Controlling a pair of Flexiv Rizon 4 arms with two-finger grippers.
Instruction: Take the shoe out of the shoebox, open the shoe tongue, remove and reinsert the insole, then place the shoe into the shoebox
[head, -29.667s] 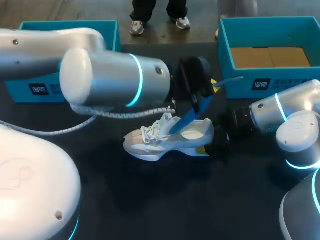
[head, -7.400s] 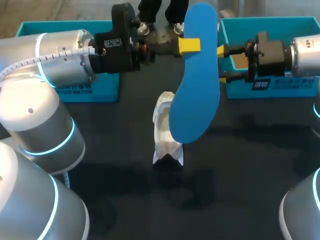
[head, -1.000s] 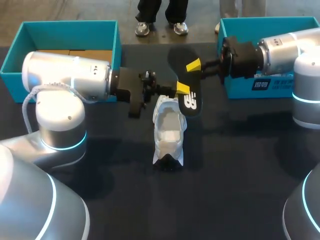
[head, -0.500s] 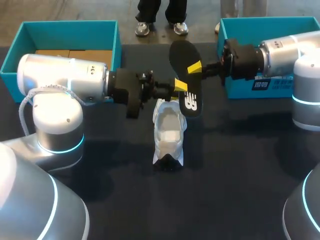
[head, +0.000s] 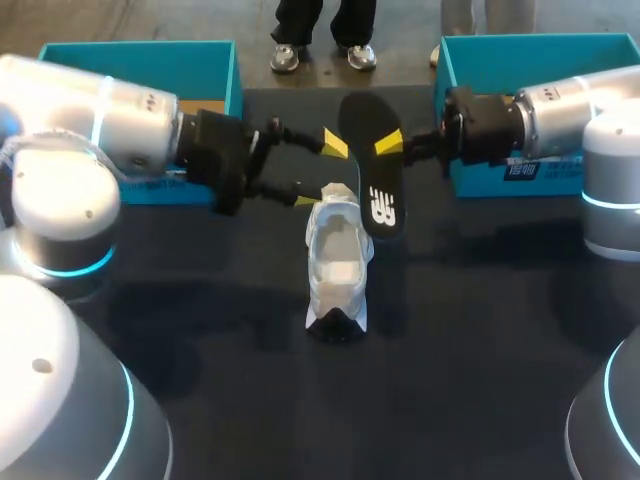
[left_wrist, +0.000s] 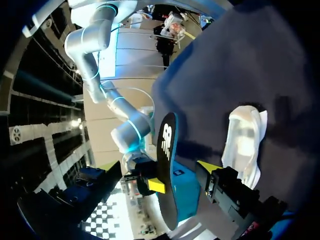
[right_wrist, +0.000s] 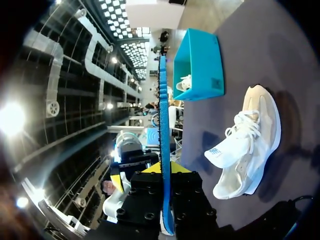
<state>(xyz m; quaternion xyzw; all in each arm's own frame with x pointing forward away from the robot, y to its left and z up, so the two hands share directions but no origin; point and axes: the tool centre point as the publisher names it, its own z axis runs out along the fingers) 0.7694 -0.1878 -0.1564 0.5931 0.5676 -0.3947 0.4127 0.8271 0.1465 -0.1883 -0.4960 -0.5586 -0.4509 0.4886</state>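
The white shoe (head: 338, 262) lies on the dark table, toe away from me. Near its toe the insole (head: 372, 180) is held level, its black top side facing up. My right gripper (head: 392, 146) is shut on the insole's edge; in the right wrist view the insole (right_wrist: 163, 120) shows edge-on, blue, between the fingers of that gripper (right_wrist: 162, 172), with the shoe (right_wrist: 247, 150) beside it. My left gripper (head: 322, 172) is open just left of the insole, touching nothing. In the left wrist view one fingertip (left_wrist: 209, 167) shows between the insole (left_wrist: 167, 165) and the shoe (left_wrist: 245, 142).
A teal shoebox (head: 140, 62) stands at the back left behind my left arm. A second teal box (head: 540, 60) stands at the back right behind my right arm, and a teal box (right_wrist: 200, 65) shows in the right wrist view.
My left gripper has opened, let go of the insole and drawn back to the left. The right gripper keeps the insole in nearly the same place. The shoe has not moved.
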